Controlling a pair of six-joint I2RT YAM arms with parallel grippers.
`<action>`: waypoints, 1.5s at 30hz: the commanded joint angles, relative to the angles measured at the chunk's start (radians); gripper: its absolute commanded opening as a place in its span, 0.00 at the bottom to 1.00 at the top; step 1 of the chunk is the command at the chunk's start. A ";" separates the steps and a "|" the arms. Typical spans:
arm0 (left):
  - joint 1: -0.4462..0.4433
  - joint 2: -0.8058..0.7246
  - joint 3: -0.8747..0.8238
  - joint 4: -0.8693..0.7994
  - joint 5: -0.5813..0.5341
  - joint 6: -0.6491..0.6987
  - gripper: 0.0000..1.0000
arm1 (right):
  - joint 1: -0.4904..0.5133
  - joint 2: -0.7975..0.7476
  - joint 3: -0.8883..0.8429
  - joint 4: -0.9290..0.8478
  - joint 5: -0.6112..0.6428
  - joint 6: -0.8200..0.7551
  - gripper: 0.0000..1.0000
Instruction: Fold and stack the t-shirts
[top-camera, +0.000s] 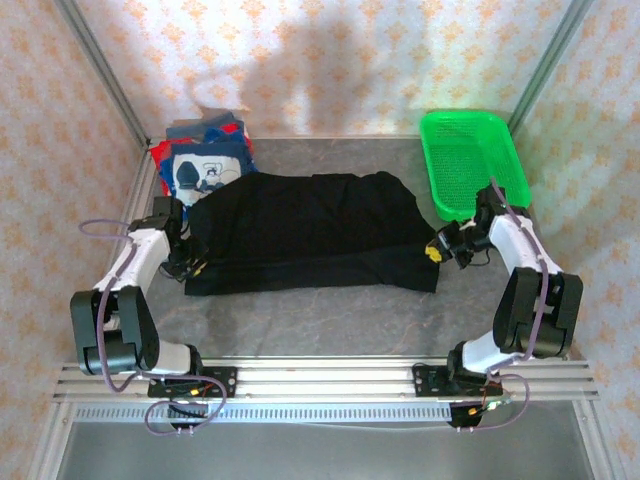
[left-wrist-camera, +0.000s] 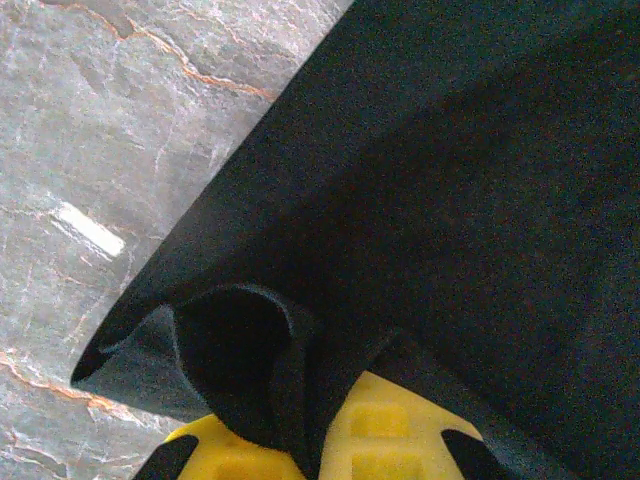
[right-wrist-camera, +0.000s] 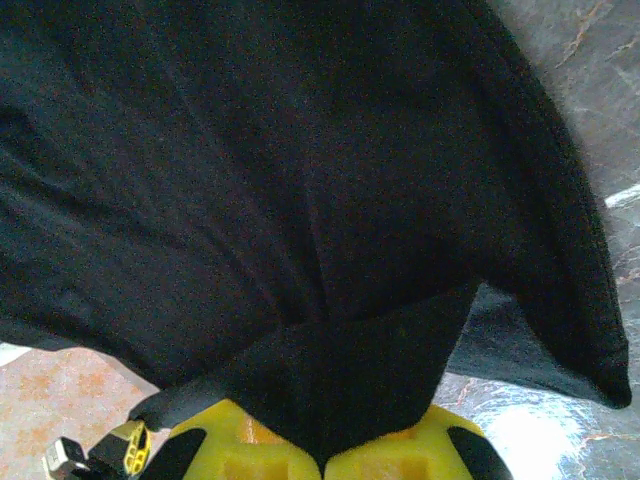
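Flanking black tee (top-camera: 310, 230): basket (top-camera: 470, 160) far-right, tee pile (top-camera: 205, 160) far-left.

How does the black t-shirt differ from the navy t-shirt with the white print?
The black t-shirt is plain; the navy t-shirt bears a white print. The black one lies spread across the middle of the table; the navy one sits folded small on a pile in the far left corner. Both are cloth tees.
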 joint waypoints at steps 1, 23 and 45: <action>0.006 0.035 0.037 0.004 -0.093 0.022 0.00 | 0.003 0.023 0.037 0.008 0.065 -0.016 0.00; -0.063 -0.160 0.049 0.007 0.017 -0.077 0.77 | 0.084 0.281 0.291 -0.008 0.108 -0.017 0.00; -0.181 -0.355 -0.112 0.023 0.109 -0.100 0.77 | 0.085 0.319 0.450 0.148 -0.014 0.065 0.57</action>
